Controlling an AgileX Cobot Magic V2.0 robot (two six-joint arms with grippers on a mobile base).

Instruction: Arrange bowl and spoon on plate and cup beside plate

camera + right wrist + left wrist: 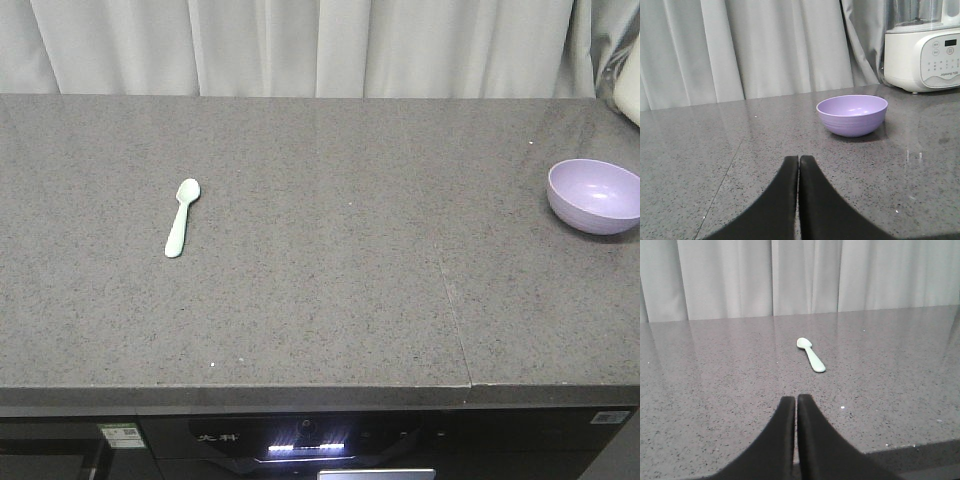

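Spoon (182, 217) lies flat on grey counter (320, 300), left of centre, scoop toward curtain (300, 45), handle toward front edge. Bowl (594, 196) upright at far right of counter, well apart from spoon. Plate, cup not in view. Left gripper (796, 405) low over counter, fingers pressed together, holding nothing; spoon ahead, apart. Right gripper (798, 165) likewise closed, empty; bowl ahead, slightly right. White appliance (922, 47) behind bowl.
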